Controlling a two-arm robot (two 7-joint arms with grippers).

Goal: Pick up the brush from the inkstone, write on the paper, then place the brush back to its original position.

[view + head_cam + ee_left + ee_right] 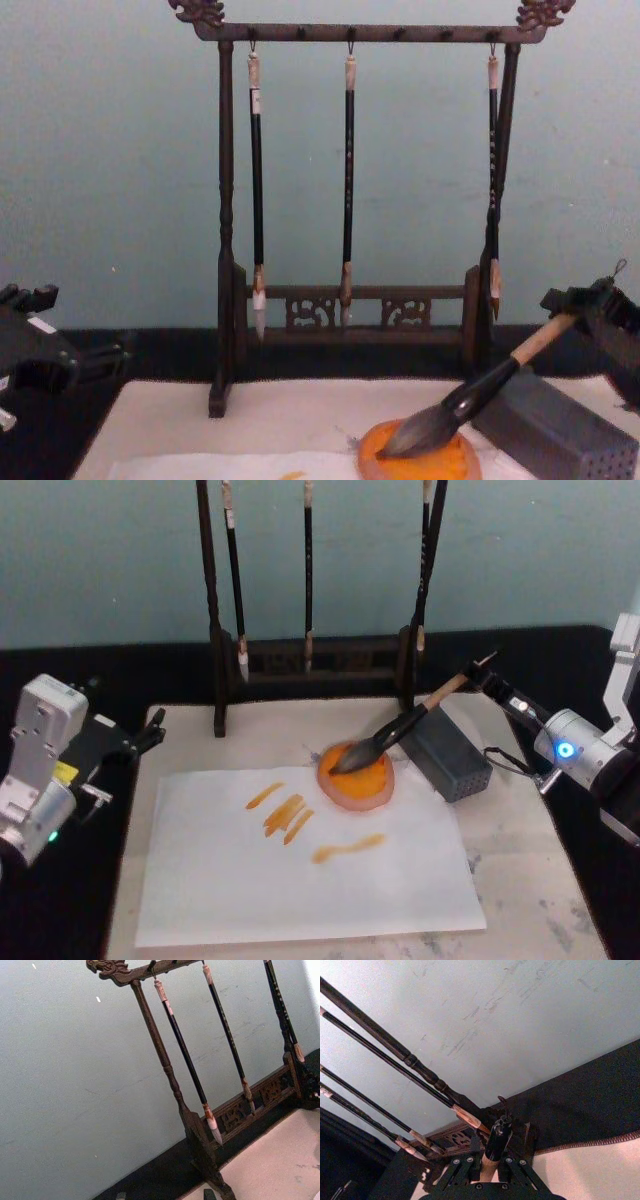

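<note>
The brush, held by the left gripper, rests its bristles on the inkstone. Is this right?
Not quite. It is the right gripper that holds the brush, as the head view shows. The bristles do rest on the inkstone.

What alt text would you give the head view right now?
The right gripper holds the brush by its handle end, bristles resting in the inkstone. Orange strokes mark the paper; the left gripper is parked far left.

Right gripper [486, 677] right of centre in head view, arm reaching in from right edge, jaws clamped on brush [395, 735] handle end. Left gripper [150, 732] idle near left edge.
</note>
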